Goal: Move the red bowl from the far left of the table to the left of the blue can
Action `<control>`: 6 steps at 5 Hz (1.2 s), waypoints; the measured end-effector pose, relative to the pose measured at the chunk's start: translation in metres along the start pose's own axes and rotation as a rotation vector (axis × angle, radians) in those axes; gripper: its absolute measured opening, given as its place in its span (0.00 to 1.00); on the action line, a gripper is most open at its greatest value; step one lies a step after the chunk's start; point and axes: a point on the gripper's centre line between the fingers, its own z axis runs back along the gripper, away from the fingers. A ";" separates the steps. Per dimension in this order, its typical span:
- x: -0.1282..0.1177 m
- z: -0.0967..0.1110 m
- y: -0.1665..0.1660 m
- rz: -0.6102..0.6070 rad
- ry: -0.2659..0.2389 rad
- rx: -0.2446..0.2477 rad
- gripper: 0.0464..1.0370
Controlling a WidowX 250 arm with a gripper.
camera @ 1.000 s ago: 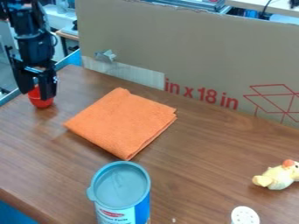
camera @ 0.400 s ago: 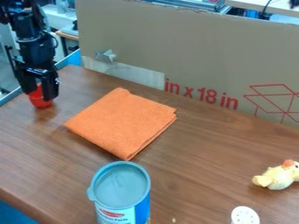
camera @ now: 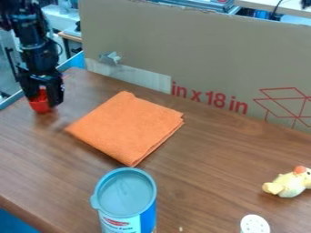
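At the upper left, above the table's far left corner, the black gripper hangs down with its fingers open and apart. A small red cup-like object stands on the wood between and just below the fingertips, its upper part partly hidden by them. Whether the fingers touch it, I cannot tell. To the right of the gripper lies a folded orange cloth, flat on the table.
A blue canister with a grey lid stands at the front centre. A yellow plush toy lies at the right, with a white perforated top at the front edge. Behind the wooden table rises a cardboard wall.
The gripper has shifted slightly right and its arm has tilted a little. The red object sits very slightly further left than before.
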 end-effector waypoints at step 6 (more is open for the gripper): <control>-0.002 -0.008 -0.002 0.019 0.004 -0.009 0.04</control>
